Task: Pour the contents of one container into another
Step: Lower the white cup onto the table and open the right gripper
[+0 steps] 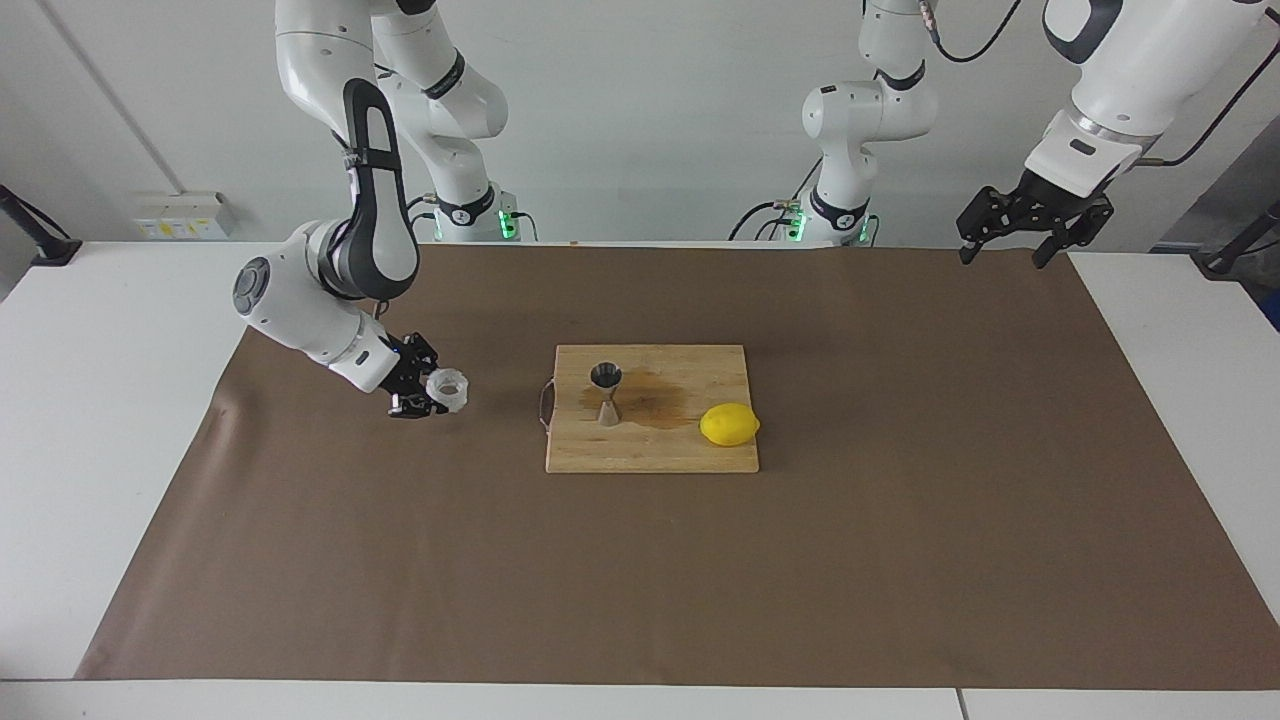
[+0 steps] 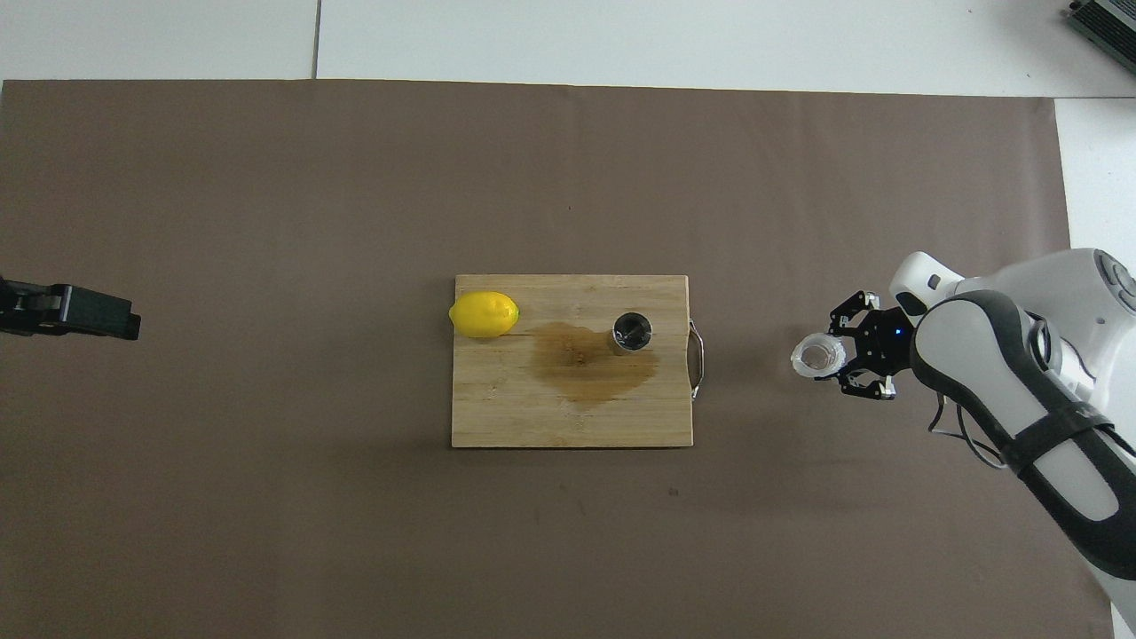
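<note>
Your right hand (image 1: 432,393) is clamped on the small clear glass cup (image 1: 449,389), holding it by its wall, upright and low over the brown mat (image 1: 900,560), well apart from the cutting board (image 1: 650,455) toward the right arm's end of the table. Treat that cup as light but rigid and breakable: the bumpy wall gives the fingers some bite, yet glass is slick, so I would keep the grip on the side wall below the rim and avoid squeezing harder. The steel jigger (image 1: 606,392) stands upright on the board beside a brown wet stain (image 1: 655,398), with a lemon (image 1: 729,424) at the board's other end. The jigger looks top-heavy on its narrow waist and small foot, so a nudge could tip it; its mouth is small too. Your left hand (image 1: 1018,236) waits with fingers spread, holding nothing, over the mat's edge at its own end.
</note>
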You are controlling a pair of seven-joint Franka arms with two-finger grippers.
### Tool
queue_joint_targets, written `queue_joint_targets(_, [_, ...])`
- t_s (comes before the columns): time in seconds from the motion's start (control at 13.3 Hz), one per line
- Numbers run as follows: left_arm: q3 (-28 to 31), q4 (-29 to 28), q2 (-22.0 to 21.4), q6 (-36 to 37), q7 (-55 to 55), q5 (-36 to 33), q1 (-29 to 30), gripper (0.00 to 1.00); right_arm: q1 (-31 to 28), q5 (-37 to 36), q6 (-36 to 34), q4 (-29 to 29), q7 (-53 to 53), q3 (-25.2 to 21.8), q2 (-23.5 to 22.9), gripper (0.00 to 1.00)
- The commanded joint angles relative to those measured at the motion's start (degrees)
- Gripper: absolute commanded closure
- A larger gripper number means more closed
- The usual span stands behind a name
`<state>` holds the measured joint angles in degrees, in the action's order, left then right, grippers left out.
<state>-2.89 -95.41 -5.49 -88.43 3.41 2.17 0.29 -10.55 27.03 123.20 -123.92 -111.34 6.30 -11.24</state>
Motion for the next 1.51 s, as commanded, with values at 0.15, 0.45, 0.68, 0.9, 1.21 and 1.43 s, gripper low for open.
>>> queue_joint_targets(0.15, [0.43,-1.27,-1.37,0.10,0.46,-0.77,-0.29,0.00,-1.22,1.89,2.57,-2.55,-2.39,0.47,0.52,0.81])
queue_joint_targets(0.45, [0.34,-1.27,-1.45,0.10,0.46,-0.77,-0.29,0.00,-2.11,1.54,2.57,-2.99,-2.31,0.47,0.69,0.34])
queue_joint_targets(0.68, [0.43,-1.36,-1.37,0.10,0.55,-0.77,-0.29,0.00,-2.89,1.19,1.95,-2.99,-1.69,0.38,1.22,0.00])
queue_joint_targets(0.9, [0.34,-1.27,-1.45,0.10,0.55,-0.77,-0.29,0.00,-3.07,1.10,1.34,-2.91,-1.43,0.20,2.79,0.00])
queue_joint_targets(1.21, [0.43,-1.27,-1.37,0.10,0.46,-0.77,-0.29,0.00,-5.36,-0.12,-1.11,-2.64,1.99,0.11,7.18,0.00])
queue_joint_targets(1.43, [0.34,-1.27,-1.45,0.10,0.46,-0.77,-0.29,0.00,-6.76,-5.31,-4.45,-0.46,10.85,0.11,9.65,0.00])
